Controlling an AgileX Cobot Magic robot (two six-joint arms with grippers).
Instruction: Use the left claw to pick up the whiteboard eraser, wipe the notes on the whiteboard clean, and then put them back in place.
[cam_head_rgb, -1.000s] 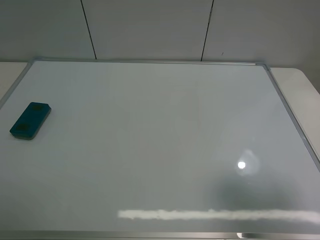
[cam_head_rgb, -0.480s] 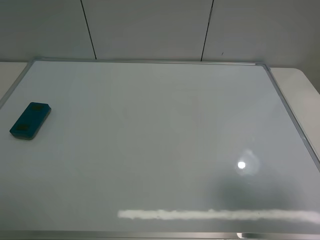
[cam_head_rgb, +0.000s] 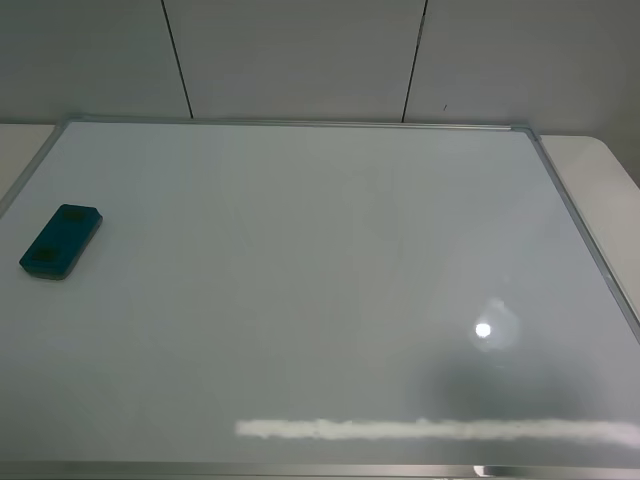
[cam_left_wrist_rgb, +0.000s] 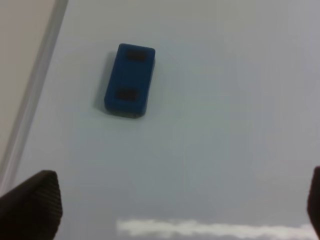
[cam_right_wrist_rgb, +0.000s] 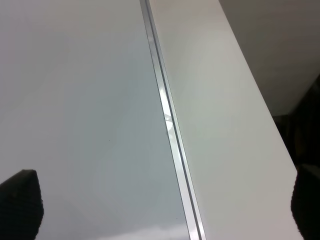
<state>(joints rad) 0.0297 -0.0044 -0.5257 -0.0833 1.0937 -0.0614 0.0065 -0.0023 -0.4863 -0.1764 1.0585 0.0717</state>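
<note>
The teal-blue whiteboard eraser (cam_head_rgb: 61, 241) lies flat on the whiteboard (cam_head_rgb: 320, 290) near its left edge, two dark patches facing up. It also shows in the left wrist view (cam_left_wrist_rgb: 130, 80), lying apart from the fingers. The left claw (cam_left_wrist_rgb: 175, 205) is open and empty above the board; its dark fingertips (cam_left_wrist_rgb: 35, 202) show at the picture's lower corners. The right gripper (cam_right_wrist_rgb: 160, 207) is open and empty over the board's right frame. No black marker notes show on the board. Neither gripper shows in the exterior high view.
The silver frame (cam_right_wrist_rgb: 167, 120) runs along the board's right side, with the white table (cam_right_wrist_rgb: 220, 125) beyond it. Bright light reflections, a strip (cam_head_rgb: 430, 430) and a spot (cam_head_rgb: 483, 330), lie on the board's front right. A panelled wall (cam_head_rgb: 300, 55) stands behind.
</note>
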